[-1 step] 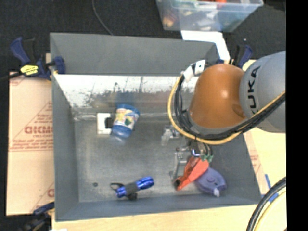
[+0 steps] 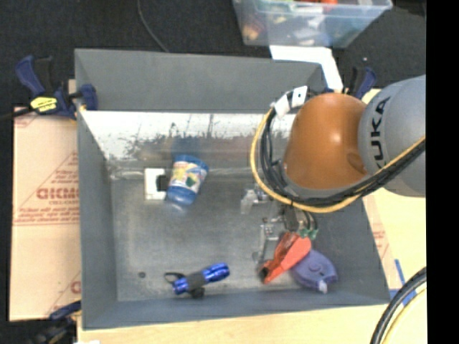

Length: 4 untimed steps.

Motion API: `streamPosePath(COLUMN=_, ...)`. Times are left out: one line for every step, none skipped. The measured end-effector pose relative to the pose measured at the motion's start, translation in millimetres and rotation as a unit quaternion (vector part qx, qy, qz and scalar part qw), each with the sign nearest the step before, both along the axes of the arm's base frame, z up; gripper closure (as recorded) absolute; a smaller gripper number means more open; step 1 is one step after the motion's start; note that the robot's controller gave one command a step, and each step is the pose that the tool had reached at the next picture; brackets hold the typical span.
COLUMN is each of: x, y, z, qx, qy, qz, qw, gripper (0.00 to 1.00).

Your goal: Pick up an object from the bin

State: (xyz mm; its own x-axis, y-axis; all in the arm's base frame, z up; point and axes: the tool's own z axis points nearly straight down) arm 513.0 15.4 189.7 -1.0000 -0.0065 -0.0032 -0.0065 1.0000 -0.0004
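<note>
Gripper (image 2: 270, 246) is low in the bin (image 2: 97, 221), in its near right part, hanging under the orange wrist cover (image 2: 323, 142) with the black and yellow cables (image 2: 259, 165) looped round its left side. How far open it is: cannot tell from this view, and nothing can be made out in its grasp.

Nearest thing: an orange-red carrot-shaped toy (image 2: 290, 255), lying tilted on the bin floor with its thick end up and to the right. It is just beside the lower end of the gripper, at its right. Whether the two touch: cannot tell.

Touching the carrot toy's right side is a purple rounded toy (image 2: 315, 269), close to the near right corner.

Further left, along the near wall, lies a small blue cylinder with a black end (image 2: 201, 278), well apart from the gripper.

Towards the far left, a blue cup with a printed label (image 2: 186, 180) lies on its side, with a small white block (image 2: 152, 182) just beside it on its left.
</note>
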Motion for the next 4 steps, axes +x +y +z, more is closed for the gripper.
streamPosePath(x=1.9, y=-75.4, z=-100.2, qx=-0.002, qy=-0.0011, qz=0.186, qw=0.9826, gripper=0.0)
streamPosePath(x=-29.4, y=-73.2, z=-46.8, qx=0.0, qy=-0.0024, qz=0.149, qw=0.9888, gripper=0.0)
streamPosePath(x=-24.5, y=-84.1, z=-90.5, qx=-0.002, qy=0.0013, qz=0.396, qw=0.9184, gripper=0.0)
streamPosePath(x=-13.0, y=-85.9, z=-119.4, qx=-0.002, qy=-0.0023, qz=0.342, qw=0.9396, gripper=0.0)
